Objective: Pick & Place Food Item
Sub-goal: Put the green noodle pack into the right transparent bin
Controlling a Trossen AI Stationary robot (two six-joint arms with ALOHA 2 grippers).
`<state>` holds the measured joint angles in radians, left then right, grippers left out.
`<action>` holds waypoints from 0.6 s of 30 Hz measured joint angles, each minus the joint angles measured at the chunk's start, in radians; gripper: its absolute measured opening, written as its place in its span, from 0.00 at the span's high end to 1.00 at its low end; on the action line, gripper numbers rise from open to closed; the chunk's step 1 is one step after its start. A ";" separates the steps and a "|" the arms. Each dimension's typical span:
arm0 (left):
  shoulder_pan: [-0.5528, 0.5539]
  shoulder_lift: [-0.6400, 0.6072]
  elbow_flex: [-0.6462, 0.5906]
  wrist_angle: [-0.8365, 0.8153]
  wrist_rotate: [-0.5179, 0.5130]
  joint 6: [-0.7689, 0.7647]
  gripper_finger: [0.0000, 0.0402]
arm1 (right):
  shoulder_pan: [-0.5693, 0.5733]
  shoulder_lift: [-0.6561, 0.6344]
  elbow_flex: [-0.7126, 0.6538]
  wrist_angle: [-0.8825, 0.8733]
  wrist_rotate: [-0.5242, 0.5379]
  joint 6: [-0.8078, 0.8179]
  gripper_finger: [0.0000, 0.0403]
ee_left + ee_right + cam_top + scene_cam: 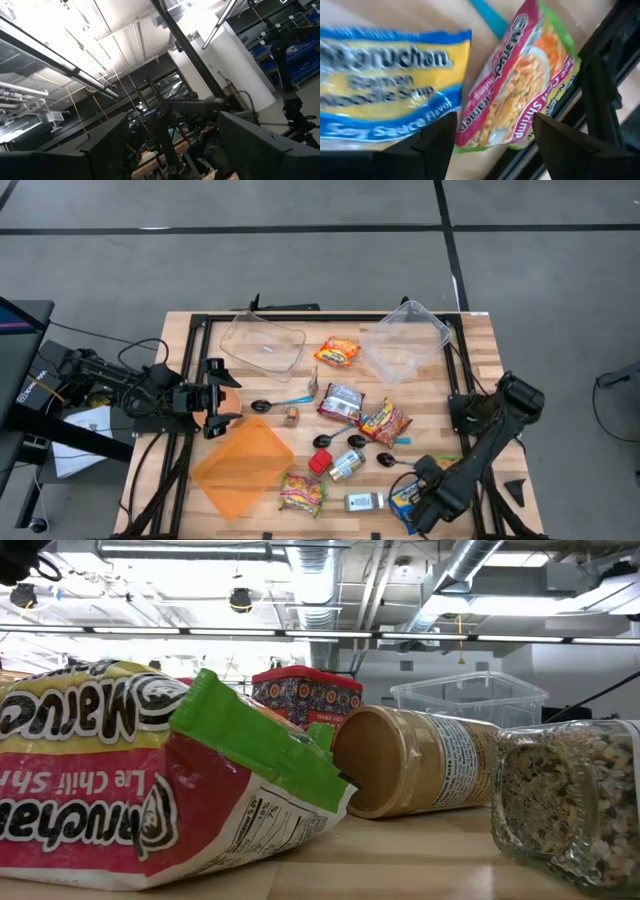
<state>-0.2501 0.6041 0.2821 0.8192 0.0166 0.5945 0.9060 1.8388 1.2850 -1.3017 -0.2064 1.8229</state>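
From above, you can see the two clear plastic containers, one [262, 343] on the left and one [404, 339] on the right at the far side of the table, both apparently empty, so nothing has been placed yet. Your right gripper [418, 510] sits at the near right corner, right over the blue-and-yellow ramen packet [403, 498], well apart from the right container. The left gripper [222, 398] waits beside the orange lid [242, 464], fingers spread and holding nothing. At table level you get a red-and-green Maruchan packet [150, 780], a jar on its side [420, 762] and a clear container [470, 697] behind. The left wrist view looks up at the ceiling. In the right wrist view the fingers [432, 142] stand apart just above the soy sauce ramen [385, 85] and a chili shrimp packet [520, 85]; contact is likely not made, though that is hard to judge. Grasp, carry and drop all remain.
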 joint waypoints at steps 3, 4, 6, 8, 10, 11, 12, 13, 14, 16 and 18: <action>0.000 0.000 0.000 0.000 0.000 0.001 0.26 | -0.010 0.045 -0.001 -0.029 -0.046 -0.059 0.37; 0.000 0.000 0.000 0.000 0.000 0.002 0.26 | -0.014 0.052 0.000 -0.037 -0.053 -0.072 0.37; 0.000 0.000 0.000 0.000 0.000 0.002 0.26 | -0.017 0.067 -0.001 -0.044 -0.055 -0.089 0.37; 0.000 0.000 0.000 0.000 0.000 0.002 0.26 | -0.018 0.072 -0.001 -0.048 -0.055 -0.094 0.37; 0.000 0.000 0.000 0.000 0.000 0.002 0.26 | -0.017 0.079 0.000 -0.040 -0.055 -0.091 0.37; 0.000 0.000 0.000 0.000 0.000 0.002 0.26 | -0.014 0.083 0.000 -0.030 -0.053 -0.089 0.37; 0.000 0.000 0.000 0.000 0.000 0.002 0.26 | -0.014 0.083 -0.001 -0.021 -0.052 -0.088 0.37; 0.000 0.000 0.000 0.000 0.000 0.002 0.26 | -0.014 0.081 0.000 -0.016 -0.051 -0.083 0.37; 0.000 0.000 0.000 0.000 0.000 0.001 0.26 | -0.014 0.081 0.000 -0.013 -0.049 -0.071 0.37; 0.000 0.000 0.000 0.000 0.000 0.000 0.26 | -0.014 0.081 0.000 -0.010 -0.036 -0.048 0.38; 0.000 0.000 0.000 -0.001 0.000 0.000 0.26 | -0.014 0.081 0.000 -0.010 -0.031 -0.044 0.42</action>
<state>-0.2497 0.6041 0.2821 0.8185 0.0167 0.5945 0.8923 1.9195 1.2850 -1.3114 -0.2375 1.7790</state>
